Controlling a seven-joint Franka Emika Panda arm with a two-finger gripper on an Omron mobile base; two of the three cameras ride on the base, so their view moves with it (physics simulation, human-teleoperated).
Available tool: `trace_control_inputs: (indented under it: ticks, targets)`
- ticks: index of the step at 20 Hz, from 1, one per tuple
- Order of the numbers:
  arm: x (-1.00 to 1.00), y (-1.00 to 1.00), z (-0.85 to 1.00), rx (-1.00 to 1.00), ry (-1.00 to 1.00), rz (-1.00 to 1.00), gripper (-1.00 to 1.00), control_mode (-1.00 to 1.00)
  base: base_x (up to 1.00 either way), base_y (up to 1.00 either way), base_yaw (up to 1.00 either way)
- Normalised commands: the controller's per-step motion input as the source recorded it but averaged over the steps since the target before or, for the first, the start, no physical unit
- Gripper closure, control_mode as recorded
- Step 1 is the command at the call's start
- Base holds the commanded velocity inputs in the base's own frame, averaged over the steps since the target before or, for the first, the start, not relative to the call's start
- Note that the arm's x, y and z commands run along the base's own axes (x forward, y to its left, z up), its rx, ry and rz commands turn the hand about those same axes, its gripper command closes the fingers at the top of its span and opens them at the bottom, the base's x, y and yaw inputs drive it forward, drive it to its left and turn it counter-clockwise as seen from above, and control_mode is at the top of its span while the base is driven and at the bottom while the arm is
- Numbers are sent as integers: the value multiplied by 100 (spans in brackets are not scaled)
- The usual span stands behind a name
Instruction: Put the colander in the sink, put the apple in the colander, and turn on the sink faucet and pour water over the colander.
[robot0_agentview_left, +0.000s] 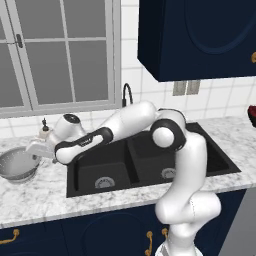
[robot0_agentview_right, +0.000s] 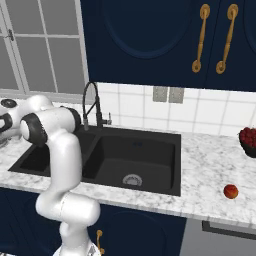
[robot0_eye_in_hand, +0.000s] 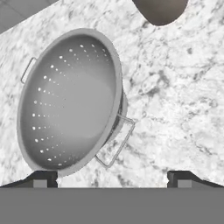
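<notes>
The silvery colander (robot0_agentview_left: 16, 163) sits upright on the marble counter left of the black double sink (robot0_agentview_left: 82, 175). My gripper (robot0_agentview_left: 36, 151) hovers just above the colander's right edge. In the hand view the colander (robot0_eye_in_hand: 70, 100) lies below the hand with one wire handle toward me, and the gripper (robot0_eye_in_hand: 113, 179) stands open with nothing between its fingertips (robot0_eye_in_hand: 43, 178). The small red apple (robot0_agentview_right: 230, 191) rests on the counter right of the sink (robot0_agentview_right: 145, 150). The black gooseneck faucet (robot0_agentview_right: 92, 102) rises behind the sink's divider.
A white soap dispenser (robot0_agentview_left: 45, 131) stands behind the colander by the window sill. A dark bowl of red fruit (robot0_agentview_right: 248, 140) sits at the far right of the counter. A dark rounded thing (robot0_eye_in_hand: 159, 11) lies beyond the colander.
</notes>
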Motion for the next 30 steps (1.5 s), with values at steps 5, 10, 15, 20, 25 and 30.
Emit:
trace_control_inputs:
  ticks: [5,10,15,20,25,30]
  targets:
    - [37,15,-4,0,1,0,-100,-100,0,0,0]
    - [56,0,-15,0,3,0,-100,-100,0,0,0]
    - [45,11,-24,-4,2,0,-100,-100,0,0,0]
    - [33,22,-40,-12,3,0,-100,-100,0,0,0]
    - [24,23,-22,-7,0,0,100,-100,0,0,0]
    - [9,-10,-16,0,0,-2,100,-100,0,0,0]
